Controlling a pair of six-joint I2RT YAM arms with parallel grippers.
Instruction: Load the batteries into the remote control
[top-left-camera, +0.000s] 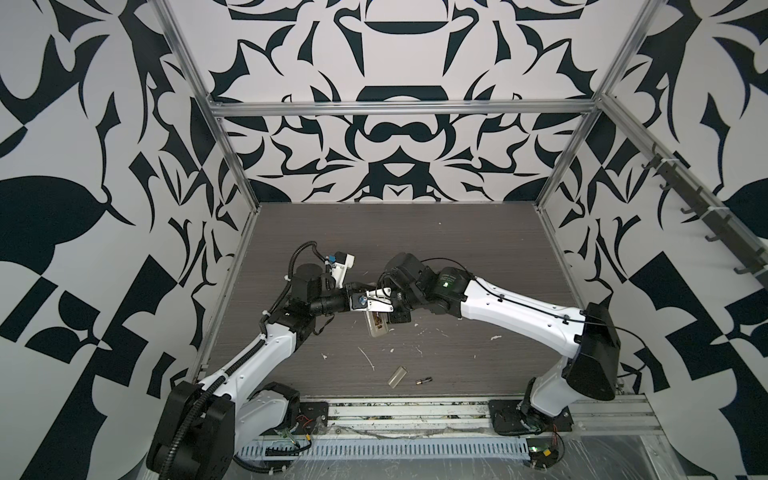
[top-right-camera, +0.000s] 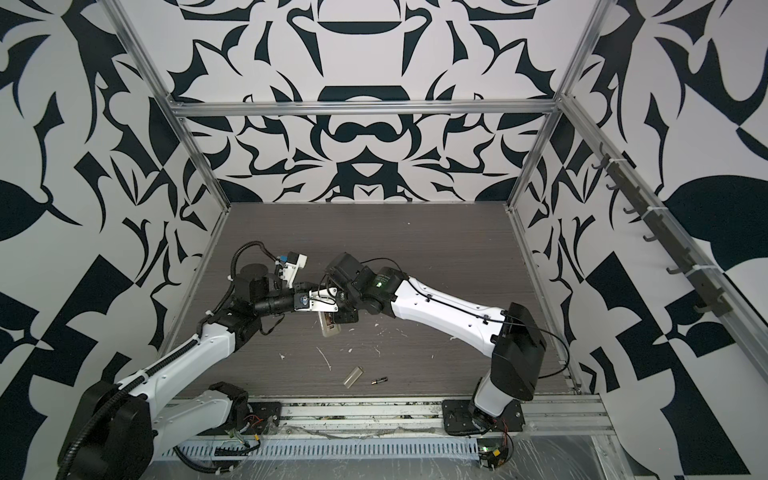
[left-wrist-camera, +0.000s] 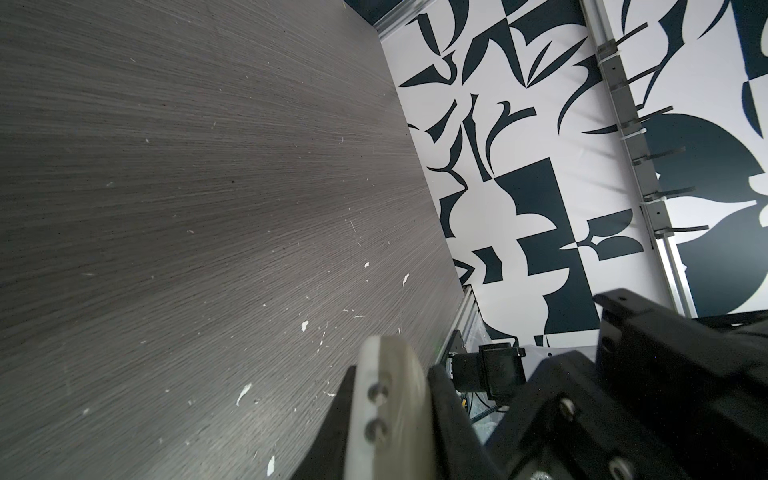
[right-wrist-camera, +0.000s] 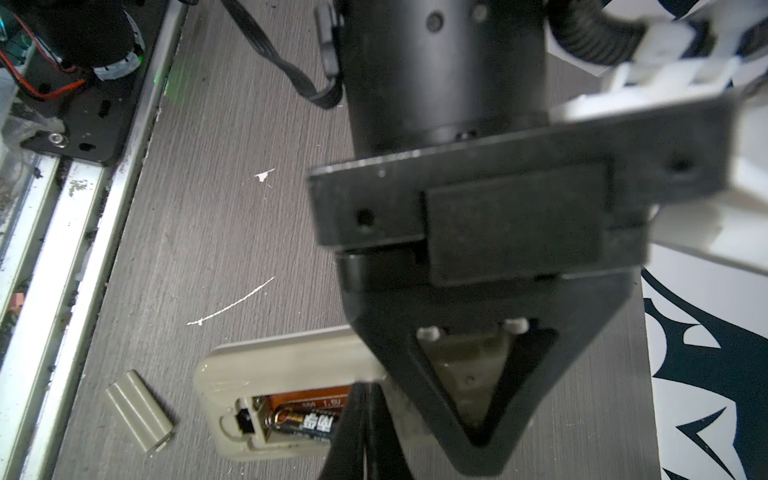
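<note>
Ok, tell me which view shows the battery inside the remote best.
The right wrist view: the battery lies close up in the open recess of the remote, its printed label clear. Both top views show only a tiny brownish patch there. The left wrist view misses it.

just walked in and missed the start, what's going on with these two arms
The left hand is clamped on the remote control, which is back up. The shut right hand is down at one battery seated inside it. The second battery and the loose battery cover lie on the table.
</note>
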